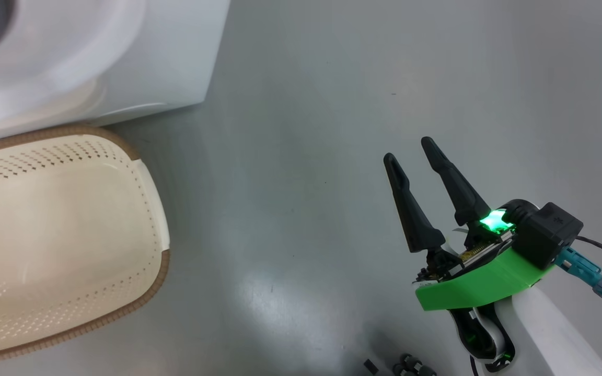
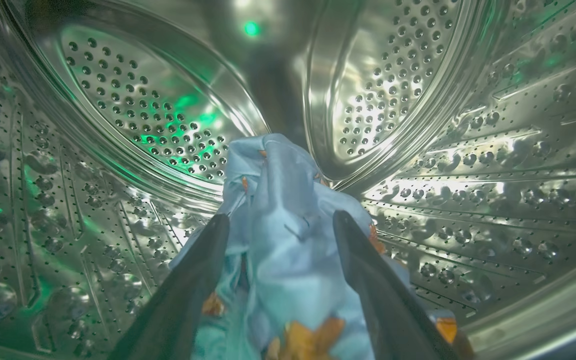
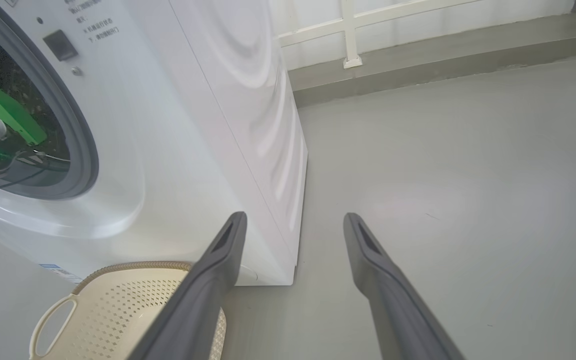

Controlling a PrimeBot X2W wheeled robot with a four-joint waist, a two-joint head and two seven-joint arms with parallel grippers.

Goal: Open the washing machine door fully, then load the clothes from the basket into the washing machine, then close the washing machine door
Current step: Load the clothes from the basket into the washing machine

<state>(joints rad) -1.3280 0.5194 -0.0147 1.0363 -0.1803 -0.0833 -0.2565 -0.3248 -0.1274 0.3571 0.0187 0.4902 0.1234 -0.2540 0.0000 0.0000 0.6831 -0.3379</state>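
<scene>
The left tool (image 2: 280, 215) is released, fingers (image 2: 203, 280) spread either side of the clothes (image 2: 273, 170), which lie straight ahead in the drum (image 2: 133, 110) (basket (image 1: 164, 269) looks bare); right tool (image 1: 407, 148) unclenched over the floor (image 1: 306, 156), well apart.

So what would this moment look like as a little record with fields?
Clothes: light blue garment with orange print, inside the steel perforated drum
Machine: big white front-loading washing machine
Basket: cream perforated plastic basket with brown rim, visible part empty, on grey floor
Left gripper: in the drum, fingers apart, garment between them
Right gripper: open, over the floor
</scene>
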